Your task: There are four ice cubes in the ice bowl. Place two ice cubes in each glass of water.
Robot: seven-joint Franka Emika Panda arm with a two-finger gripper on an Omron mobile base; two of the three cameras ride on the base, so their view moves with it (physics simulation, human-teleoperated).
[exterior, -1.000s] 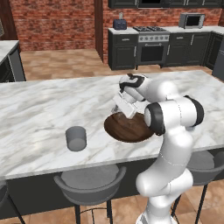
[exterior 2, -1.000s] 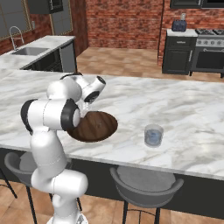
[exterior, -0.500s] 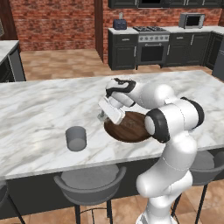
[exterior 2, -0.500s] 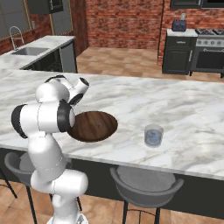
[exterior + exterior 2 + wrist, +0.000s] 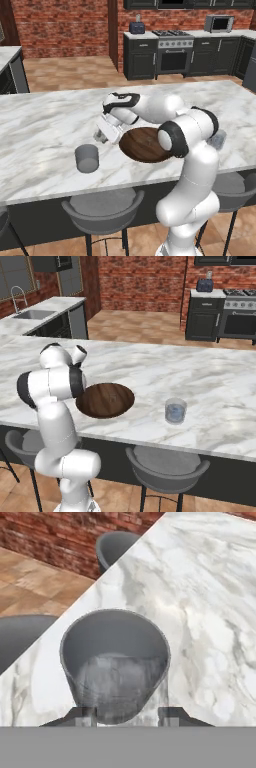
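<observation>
Now swung off the ice bowl (image 5: 142, 145), the gripper (image 5: 101, 135) hangs just above the glass of water (image 5: 87, 158) on the left (jaws half apart; a held ice cube cannot be confirmed), apparently poised to drop.

This was a home kitchen, rendered rather than real. A long marble-topped island table (image 5: 45, 125) had grey bar stools (image 5: 102, 212) tucked under its near edge. Beyond it, at twelve o'clock, stood dark cabinets with a steel oven range (image 5: 173, 52), a microwave (image 5: 219, 23) and a toaster (image 5: 136, 26), against red brick walls (image 5: 65, 25). A sink with a faucet (image 5: 20, 298) sat at ten o'clock.
</observation>
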